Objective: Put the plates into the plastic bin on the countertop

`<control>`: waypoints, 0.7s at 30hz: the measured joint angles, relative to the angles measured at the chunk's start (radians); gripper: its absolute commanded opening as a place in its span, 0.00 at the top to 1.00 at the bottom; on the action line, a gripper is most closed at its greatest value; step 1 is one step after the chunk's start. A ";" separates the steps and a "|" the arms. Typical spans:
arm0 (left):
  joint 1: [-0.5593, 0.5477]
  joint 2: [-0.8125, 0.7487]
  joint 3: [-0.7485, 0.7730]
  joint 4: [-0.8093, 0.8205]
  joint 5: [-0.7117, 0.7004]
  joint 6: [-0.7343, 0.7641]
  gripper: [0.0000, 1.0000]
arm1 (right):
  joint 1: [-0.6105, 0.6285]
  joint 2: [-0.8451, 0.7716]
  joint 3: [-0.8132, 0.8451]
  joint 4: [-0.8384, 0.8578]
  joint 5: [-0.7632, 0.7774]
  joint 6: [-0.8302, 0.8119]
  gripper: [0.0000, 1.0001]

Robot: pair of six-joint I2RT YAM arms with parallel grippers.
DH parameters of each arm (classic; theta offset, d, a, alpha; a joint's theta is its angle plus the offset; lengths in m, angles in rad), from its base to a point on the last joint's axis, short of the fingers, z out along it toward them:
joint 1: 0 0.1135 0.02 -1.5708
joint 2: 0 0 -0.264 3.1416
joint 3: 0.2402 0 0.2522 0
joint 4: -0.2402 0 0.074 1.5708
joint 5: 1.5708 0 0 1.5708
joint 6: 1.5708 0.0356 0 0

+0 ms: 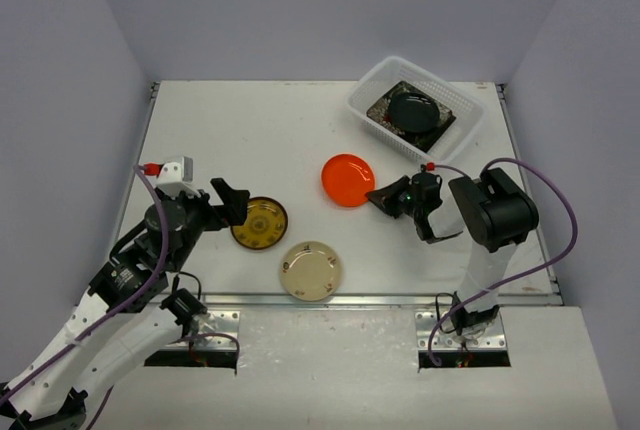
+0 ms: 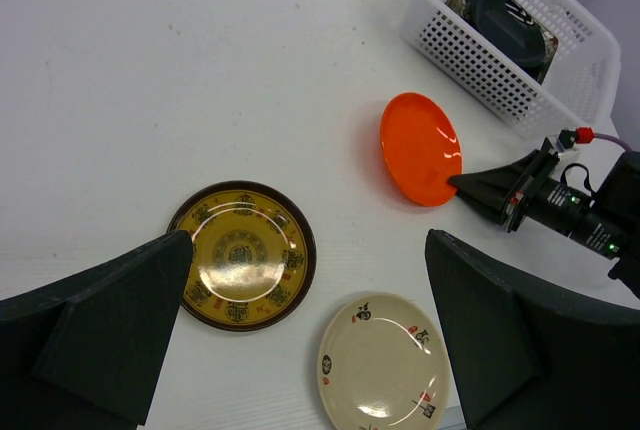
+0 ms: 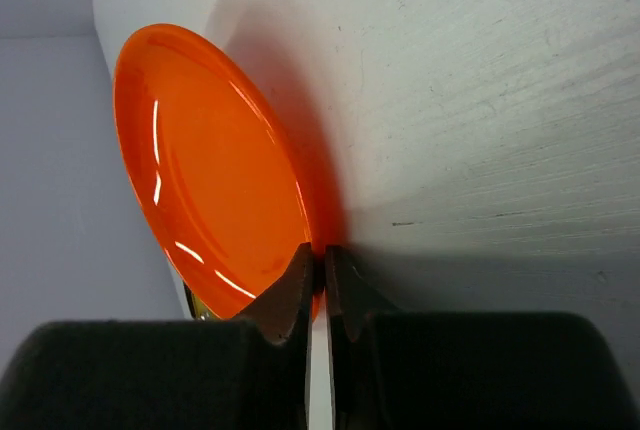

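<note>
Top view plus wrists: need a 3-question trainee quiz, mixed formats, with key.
1. True or false: the left gripper holds a plate.
2. The right gripper is shut on the rim of which one? A cream plate; B orange plate; C black plate.
3. How many plates are outside the bin?

Key: 1 false; 2 B; 3 three.
</note>
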 measured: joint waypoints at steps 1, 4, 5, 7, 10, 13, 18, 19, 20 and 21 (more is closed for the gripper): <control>0.000 0.000 0.000 0.000 0.000 0.000 0.00 | -0.001 0.004 -0.001 0.010 -0.005 0.014 0.88; 0.000 0.000 0.000 0.000 0.002 0.000 0.00 | -0.002 0.003 0.001 0.008 -0.012 0.041 0.69; 0.000 0.001 0.000 0.000 0.003 0.000 0.00 | -0.002 0.000 0.007 0.003 -0.016 0.046 0.67; 0.000 0.001 0.000 0.000 0.004 0.000 0.00 | -0.001 -0.003 0.029 -0.026 -0.025 0.051 0.67; 0.000 0.001 0.000 0.000 0.007 0.000 0.00 | 0.000 -0.001 0.058 -0.066 -0.034 0.052 0.72; 0.000 0.001 0.000 0.000 0.008 0.000 0.00 | 0.005 0.021 0.088 -0.088 -0.046 0.058 0.79; 0.000 -0.003 0.000 0.000 0.008 0.000 0.00 | 0.012 0.055 0.125 -0.096 -0.050 0.058 1.00; 0.000 -0.005 0.000 0.000 0.008 0.000 0.00 | 0.012 0.054 0.125 -0.097 -0.051 0.059 1.00; 0.000 -0.006 0.000 0.000 0.008 0.000 0.00 | 0.013 0.053 0.126 -0.098 -0.051 0.060 1.00; 0.000 -0.007 0.000 0.000 0.008 0.000 0.00 | 0.013 0.050 0.125 -0.100 -0.054 0.063 1.00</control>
